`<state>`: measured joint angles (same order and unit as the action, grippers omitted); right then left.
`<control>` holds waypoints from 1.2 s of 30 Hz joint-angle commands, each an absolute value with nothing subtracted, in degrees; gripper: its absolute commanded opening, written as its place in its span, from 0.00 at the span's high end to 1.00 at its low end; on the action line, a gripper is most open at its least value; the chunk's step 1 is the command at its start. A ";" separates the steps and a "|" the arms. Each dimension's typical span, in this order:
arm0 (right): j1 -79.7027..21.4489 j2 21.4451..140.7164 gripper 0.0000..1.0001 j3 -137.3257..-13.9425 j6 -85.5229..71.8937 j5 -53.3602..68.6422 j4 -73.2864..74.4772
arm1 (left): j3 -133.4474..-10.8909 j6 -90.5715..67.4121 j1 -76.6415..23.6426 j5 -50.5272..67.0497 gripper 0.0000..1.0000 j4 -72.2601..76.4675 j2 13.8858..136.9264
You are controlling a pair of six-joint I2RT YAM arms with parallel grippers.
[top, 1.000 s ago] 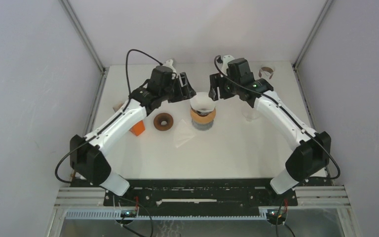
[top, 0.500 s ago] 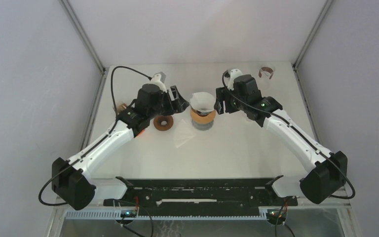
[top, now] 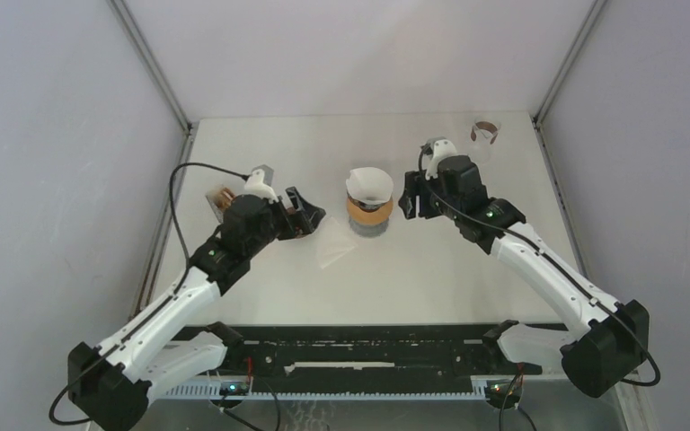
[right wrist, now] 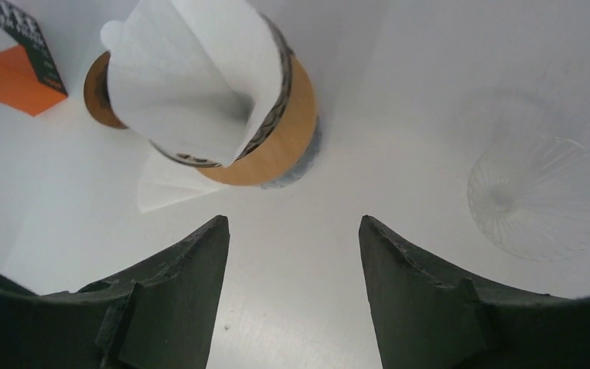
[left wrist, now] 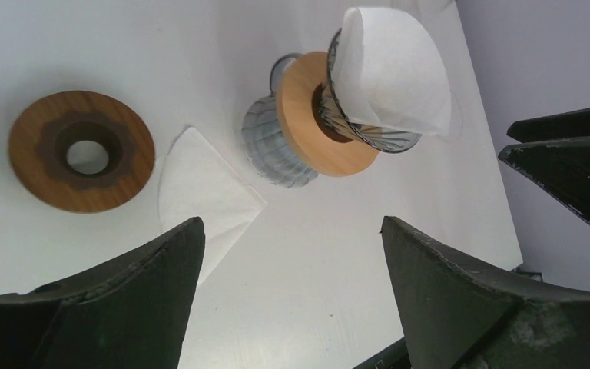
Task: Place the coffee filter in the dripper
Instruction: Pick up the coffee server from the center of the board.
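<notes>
Overhead view: the white coffee filter point(top: 368, 183) sits opened inside the dripper point(top: 367, 215) at centre frame, its top edge standing above the rim. The left gripper point(top: 305, 214) is left of the dripper and the right gripper point(top: 416, 198) is just right of it. Both have jaws spread wide with nothing held.

Left wrist view shows the wooden ring point(left wrist: 81, 161) in full; overhead it is mostly hidden under the left gripper. A flat spare filter point(left wrist: 203, 196) lies between the ring and the dripper base.

Right wrist view adds a ribbed clear glass dish point(right wrist: 541, 196) at right and an orange box point(right wrist: 4, 73) at upper left; neither can be made out overhead.

The table point(top: 431, 278) is white and the walls are plain grey. A small cup point(top: 484, 133) stands at upper right.
</notes>
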<state>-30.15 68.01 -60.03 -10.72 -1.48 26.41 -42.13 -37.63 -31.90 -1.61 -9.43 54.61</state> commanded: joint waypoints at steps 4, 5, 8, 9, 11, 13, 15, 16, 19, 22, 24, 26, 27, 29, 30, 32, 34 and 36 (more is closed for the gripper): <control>-22.00 66.67 0.28 -60.81 -13.86 -3.18 21.55 | -41.78 -36.00 -25.72 -2.54 0.06 -13.15 45.26; -20.57 67.10 0.28 -61.08 -14.24 -3.28 21.16 | -42.55 -35.36 -25.07 -2.55 0.05 -14.79 44.22; -16.44 68.69 0.28 -62.40 -14.43 -5.84 19.09 | -45.67 -33.38 -23.14 -3.81 0.00 -20.82 41.80; -14.88 69.56 0.28 -63.06 -14.58 -6.40 18.40 | -47.24 -32.41 -22.36 -4.21 0.00 -23.18 41.34; -11.19 71.91 0.28 -65.20 -15.27 -6.30 17.77 | -50.36 -30.47 -20.61 -5.22 0.00 -27.75 40.88; -7.68 74.79 0.28 -67.92 -15.95 -5.63 17.77 | -53.69 -27.87 -18.46 -6.18 0.00 -31.85 41.15; -4.79 77.41 0.28 -70.19 -16.33 -6.01 17.42 | -56.73 -24.12 -16.73 -6.59 0.00 -35.22 41.42; -3.39 78.57 0.28 -70.37 -16.41 -6.05 16.62 | -57.91 -22.50 -16.56 -7.64 0.00 -35.94 41.41; 1.17 81.95 0.29 -72.85 -17.65 -5.24 13.93 | -59.71 -17.81 -16.57 -10.69 0.00 -36.57 41.24; 5.76 86.24 0.30 -75.30 -19.29 -3.50 12.70 | -57.92 -16.07 -16.55 -13.30 0.00 -34.45 40.67; 8.06 89.91 0.31 -77.39 -20.42 -1.20 11.65 | -55.76 -15.38 -16.52 -14.45 0.00 -32.11 39.80; 9.64 93.49 0.32 -80.32 -21.18 0.42 11.54 | -54.19 -14.68 -16.50 -14.80 0.00 -30.62 39.48; 10.31 95.53 0.33 -82.11 -21.42 1.07 11.77 | -53.70 -14.52 -16.48 -14.85 0.00 -30.23 39.50; 11.42 99.56 0.34 -86.10 -21.74 2.46 12.50 | -52.69 -14.46 -16.49 -14.64 0.00 -29.61 39.42; 11.85 101.69 0.35 -88.12 -21.90 3.30 12.82 | -52.31 -14.24 -16.50 -14.45 0.00 -29.40 39.34; 12.48 105.77 0.37 -92.46 -22.34 5.00 13.54 | -51.78 -13.90 -16.52 -15.03 0.00 -29.20 38.97; 12.80 109.88 0.39 -97.60 -22.66 6.64 15.16 | -51.30 -13.65 -16.40 -15.79 0.00 -28.68 38.54; 12.85 113.72 0.41 -103.61 -22.56 8.00 17.39 | -51.00 -13.62 -15.99 -15.59 0.00 -28.28 38.21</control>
<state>12.67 109.47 -94.06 -20.95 3.60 15.84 -52.10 -15.55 -16.80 -14.24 -31.79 39.33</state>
